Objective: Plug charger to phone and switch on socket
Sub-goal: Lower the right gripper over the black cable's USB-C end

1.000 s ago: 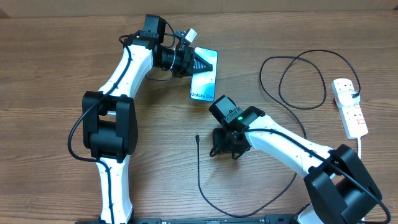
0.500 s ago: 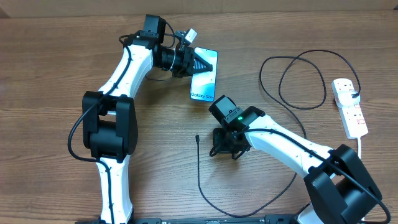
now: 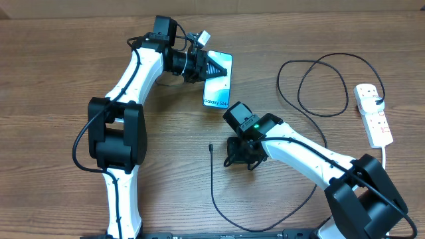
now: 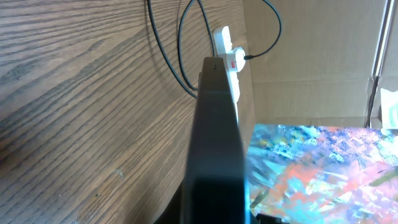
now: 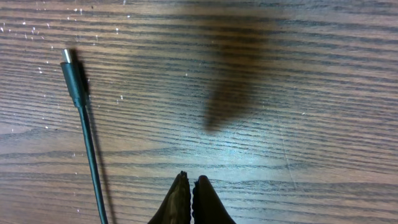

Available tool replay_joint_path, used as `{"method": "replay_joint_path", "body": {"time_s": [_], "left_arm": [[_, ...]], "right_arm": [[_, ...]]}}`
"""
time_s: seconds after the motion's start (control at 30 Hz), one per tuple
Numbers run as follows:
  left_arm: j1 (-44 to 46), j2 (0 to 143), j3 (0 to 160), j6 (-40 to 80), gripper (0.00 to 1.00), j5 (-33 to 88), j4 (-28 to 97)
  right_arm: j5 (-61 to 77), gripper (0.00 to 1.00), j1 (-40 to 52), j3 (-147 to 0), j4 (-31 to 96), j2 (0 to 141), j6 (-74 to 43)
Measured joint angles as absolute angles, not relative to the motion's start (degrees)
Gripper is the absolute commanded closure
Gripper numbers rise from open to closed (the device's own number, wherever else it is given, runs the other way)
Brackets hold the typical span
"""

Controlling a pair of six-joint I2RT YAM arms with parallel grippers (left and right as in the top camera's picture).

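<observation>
Charger cable [image 3: 211, 174] lies loose on the wooden surface [image 3: 53, 79]. Its small plug tip points up the table just left of the right gripper [image 3: 232, 158] and well below the phone [image 3: 219, 89]. From there the black line runs down, sweeps along the near edge and rises in a wide loop to the power strip [image 3: 373, 114] at the far right. In the right wrist view the plug [image 5: 73, 78] sits at upper left, apart from the right gripper [image 5: 189, 185], whose fingers are pressed together on nothing and hover low over the wood. The phone, its cyan screen lit, lies at the top centre. The left gripper [image 3: 211, 66] reaches over its upper half, fingers closed on it as far as the overhead view shows. In the left wrist view a colourful patterned backdrop fills the lower right beside the phone's dark edge [image 4: 214, 143], with the power strip [image 4: 229, 59] and its red switch beyond. The strip's white cord [image 3: 385, 156] trails toward the near edge. Against the frames of a second and half a second ago, only the right gripper's fingers differ, having closed: both arms, the phone, the cable's loops and the strip are all in the same places.
</observation>
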State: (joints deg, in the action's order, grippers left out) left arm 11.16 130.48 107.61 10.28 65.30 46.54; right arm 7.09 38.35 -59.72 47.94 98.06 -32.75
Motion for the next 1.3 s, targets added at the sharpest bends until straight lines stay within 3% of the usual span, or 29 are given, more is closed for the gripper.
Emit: {"method": "replay_joint_path", "body": {"time_s": [1.3], "left_arm": [[11.16, 130.47, 107.61, 10.28, 0.96, 65.32, 46.52]], "right_arm": [[9.43, 0.96, 38.35, -59.72, 50.61, 98.06, -31.18]]}}
